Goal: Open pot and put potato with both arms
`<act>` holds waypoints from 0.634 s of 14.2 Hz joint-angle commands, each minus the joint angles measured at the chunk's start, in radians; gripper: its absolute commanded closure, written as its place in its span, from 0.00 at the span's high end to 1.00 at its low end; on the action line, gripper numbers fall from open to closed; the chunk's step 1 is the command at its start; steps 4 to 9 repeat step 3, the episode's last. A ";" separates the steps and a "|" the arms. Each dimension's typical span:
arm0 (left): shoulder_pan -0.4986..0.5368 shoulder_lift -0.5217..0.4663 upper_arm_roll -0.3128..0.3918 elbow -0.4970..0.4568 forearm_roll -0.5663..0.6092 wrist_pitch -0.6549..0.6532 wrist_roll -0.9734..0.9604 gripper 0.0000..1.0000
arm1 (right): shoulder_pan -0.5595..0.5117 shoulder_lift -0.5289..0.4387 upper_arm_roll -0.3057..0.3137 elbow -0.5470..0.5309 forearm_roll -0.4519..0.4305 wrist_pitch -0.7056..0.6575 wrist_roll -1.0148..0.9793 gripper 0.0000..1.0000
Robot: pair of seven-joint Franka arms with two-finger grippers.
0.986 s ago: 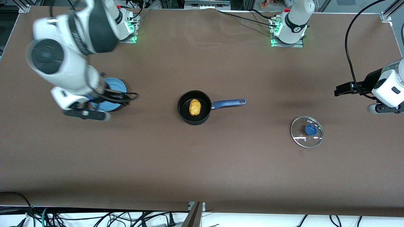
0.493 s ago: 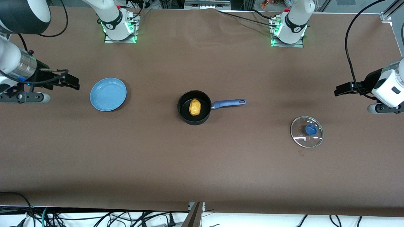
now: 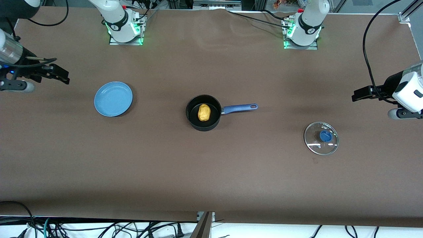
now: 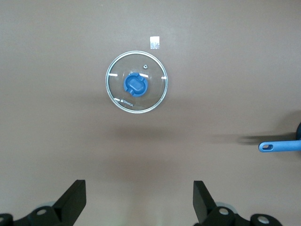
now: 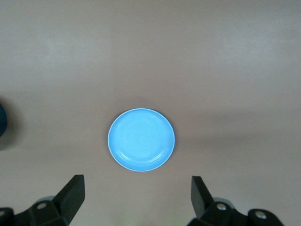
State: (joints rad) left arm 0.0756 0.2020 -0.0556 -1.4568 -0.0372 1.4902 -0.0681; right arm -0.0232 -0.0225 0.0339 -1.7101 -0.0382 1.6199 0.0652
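With the potato (image 3: 204, 112) in the saucepan (image 3: 203, 113) and the glass lid (image 3: 321, 138) off, my left gripper (image 4: 136, 200) and right gripper (image 5: 134, 197), both spread wide and empty, hover high above the table, far out on either side of the pan.

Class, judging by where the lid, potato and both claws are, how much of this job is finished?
Done: the lid lies on the table, off the pot, and the potato sits inside. In hand: nothing; left claw and right claw are open, empty. Left: apparently nothing.

Even overhead light, moderately bright; brown surface (image 3: 211, 172) matte, no glare. Soft faint shadows. Glass lid (image 3: 321, 138) shows small rim highlights. Green LED glow at arm bases. All views sharp, wrist views slightly paler.
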 commanded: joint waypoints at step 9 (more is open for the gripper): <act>-0.005 0.020 -0.004 0.041 0.030 -0.024 -0.006 1.00 | -0.003 -0.020 -0.002 -0.022 0.017 -0.002 -0.002 1.00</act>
